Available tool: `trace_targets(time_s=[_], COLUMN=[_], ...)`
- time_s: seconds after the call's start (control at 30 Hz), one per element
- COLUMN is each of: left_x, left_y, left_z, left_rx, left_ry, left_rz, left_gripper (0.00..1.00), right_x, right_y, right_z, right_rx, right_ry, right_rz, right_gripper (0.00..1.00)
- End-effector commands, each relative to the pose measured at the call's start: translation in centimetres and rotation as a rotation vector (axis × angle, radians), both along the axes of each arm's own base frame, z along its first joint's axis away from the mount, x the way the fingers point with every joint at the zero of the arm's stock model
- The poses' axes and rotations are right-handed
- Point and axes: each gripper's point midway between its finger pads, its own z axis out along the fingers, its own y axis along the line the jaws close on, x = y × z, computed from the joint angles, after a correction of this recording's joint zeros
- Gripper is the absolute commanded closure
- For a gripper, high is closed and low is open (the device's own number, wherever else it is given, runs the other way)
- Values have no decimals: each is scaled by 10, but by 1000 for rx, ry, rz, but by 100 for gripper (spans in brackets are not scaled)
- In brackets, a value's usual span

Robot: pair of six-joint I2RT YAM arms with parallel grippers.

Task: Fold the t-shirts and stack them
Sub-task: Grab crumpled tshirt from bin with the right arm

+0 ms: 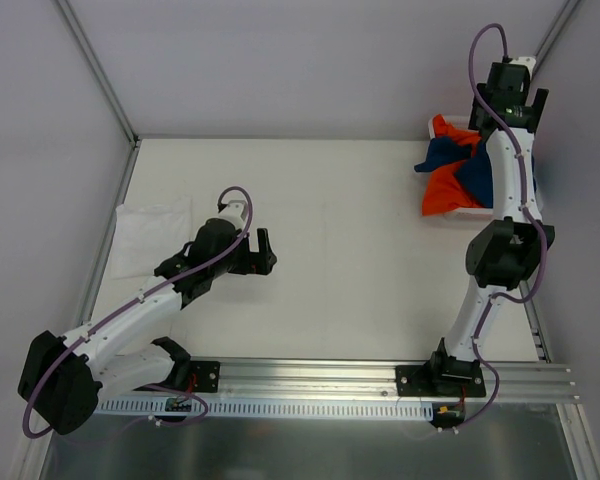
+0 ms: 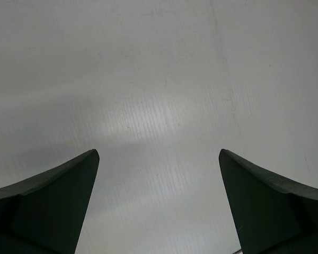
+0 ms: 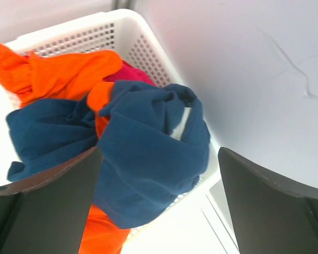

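Just beneath right gripper point(image 3: 159, 159), navy t-shirt point(image 3: 143, 132)

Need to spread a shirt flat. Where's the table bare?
Widest bare table runs between the left end effector and the right arm. Crowded: far right corner, where the basket holds a navy t-shirt and an orange t-shirt; a white t-shirt lies at the left edge.

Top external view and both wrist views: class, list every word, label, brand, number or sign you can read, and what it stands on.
No readable text in any view.
The navy blue t-shirt shows only a sliver of pale print, no letters visible.
The white lattice basket and orange t-shirt show no marking.
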Motion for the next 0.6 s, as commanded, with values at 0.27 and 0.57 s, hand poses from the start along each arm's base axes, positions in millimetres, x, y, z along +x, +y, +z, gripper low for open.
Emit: trace_targets(time_s=[0.27,0.57], left_x=[-3,-3], left_y=[-11,-16], left_z=[11,26], left_rx=[-56,-66], left_ry=[-48,-81], left_rz=[-55,-90], left_gripper=[1,1], right_x=[-10,-1], right_y=[-36,-50], right_z=[-41,-61], right_rx=[65,188], right_ry=[63,35], right_rz=[-82,-65], right_gripper=[5,12])
